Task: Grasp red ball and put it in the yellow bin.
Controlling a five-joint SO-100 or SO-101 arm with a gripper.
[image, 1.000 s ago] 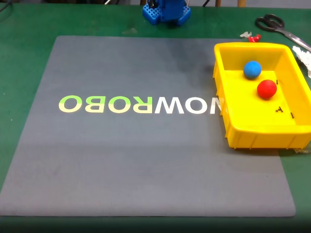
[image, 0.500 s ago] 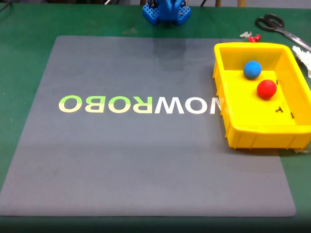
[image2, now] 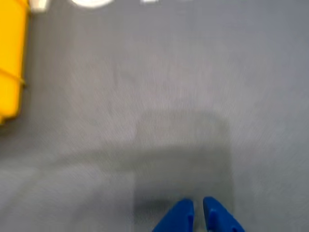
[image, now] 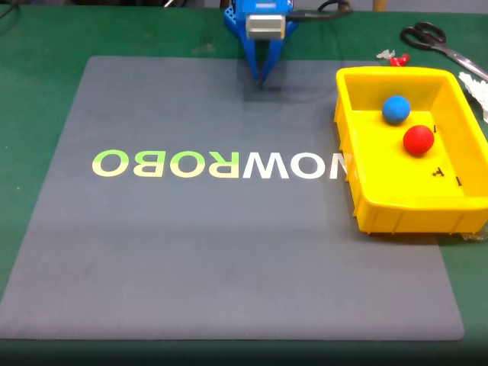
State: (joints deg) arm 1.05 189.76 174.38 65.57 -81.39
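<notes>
The red ball (image: 418, 140) lies inside the yellow bin (image: 379, 206) at the right of the fixed view, next to a blue ball (image: 396, 109). My blue gripper (image: 261, 81) hangs at the far edge of the grey mat, well left of the bin, pointing down with its fingers together and nothing between them. In the wrist view the gripper (image2: 198, 207) tips show at the bottom edge, almost touching, above bare mat. A corner of the yellow bin (image2: 10, 58) sits at the left edge there.
A grey mat (image: 229, 252) with ROBO lettering (image: 217, 164) covers most of the green table. Scissors (image: 438, 42) and small white and red bits (image: 393, 57) lie beyond the bin at the far right.
The arm has swung forward from its folded pose at the top edge, so the gripper now points down over the mat's far edge. Balls and bin have not moved.
</notes>
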